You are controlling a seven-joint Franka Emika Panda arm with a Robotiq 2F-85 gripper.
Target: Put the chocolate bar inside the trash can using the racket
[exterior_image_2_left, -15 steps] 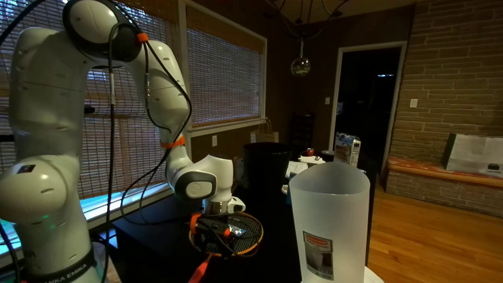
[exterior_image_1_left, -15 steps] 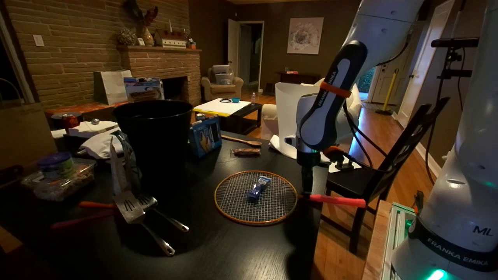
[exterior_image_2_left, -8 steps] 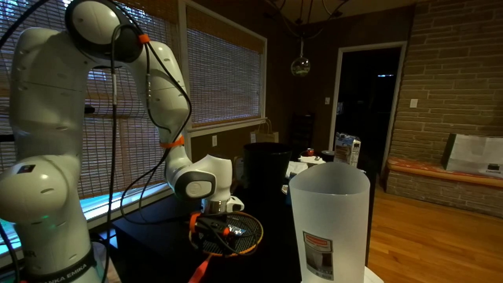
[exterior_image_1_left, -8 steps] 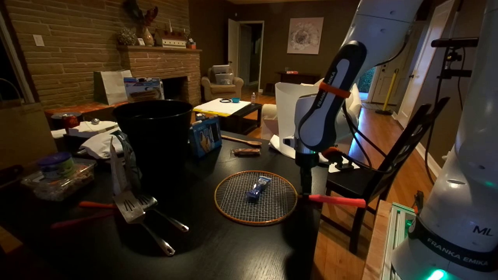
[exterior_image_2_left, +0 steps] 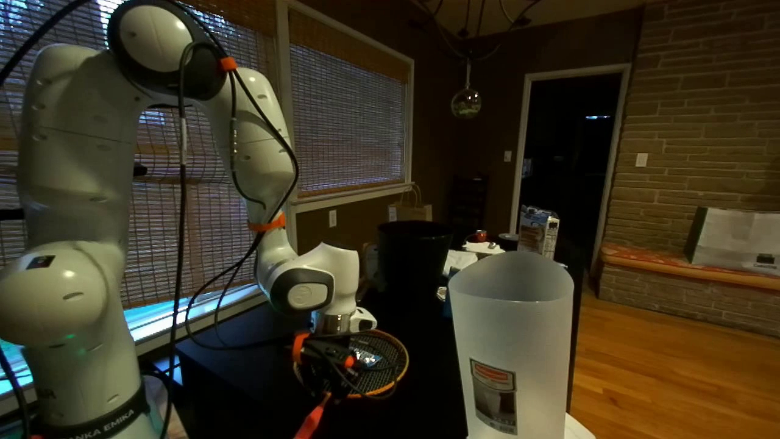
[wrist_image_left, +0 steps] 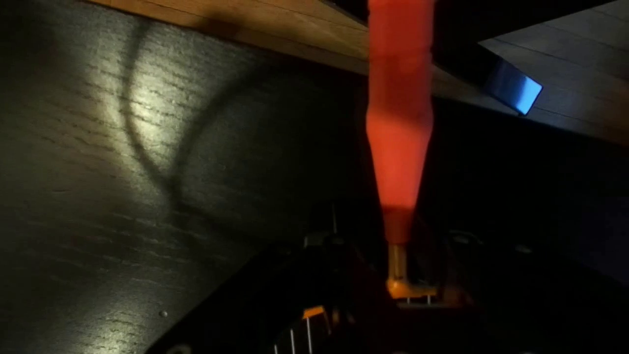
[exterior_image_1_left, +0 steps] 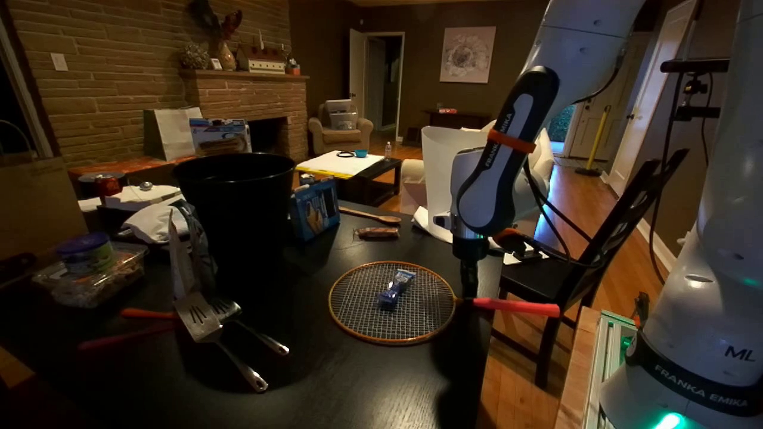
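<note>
The chocolate bar (exterior_image_1_left: pixel 396 289), in a shiny blue wrapper, lies on the strings of the racket (exterior_image_1_left: pixel 357 307); both show in both exterior views. The racket rests flat on the black table, its red handle (exterior_image_1_left: pixel 518 307) reaching past the table's edge. My gripper (exterior_image_1_left: pixel 470 296) points straight down over the neck between head and handle. From the wrist view, its dark fingers stand on either side of the thin shaft (wrist_image_left: pixel 397 260); too dark to tell whether they touch it. The trash can (exterior_image_1_left: pixel 235 208), black and upright, stands beyond the racket head, its inside hidden. The bar is out of the wrist view.
A tall white tapered container (exterior_image_2_left: pixel 512 347) stands beside the arm. A blue box (exterior_image_1_left: pixel 316 208), a wooden spoon (exterior_image_1_left: pixel 375 216) and a wrapped brown item (exterior_image_1_left: pixel 377 233) lie behind the racket. Metal spatulas (exterior_image_1_left: pixel 199 322) lie near the trash can. A dark chair (exterior_image_1_left: pixel 596 232) stands past the table edge.
The arm has shifted slightly, with the gripper staying at the racket's neck. Racket, chocolate bar and trash can have not visibly moved.
</note>
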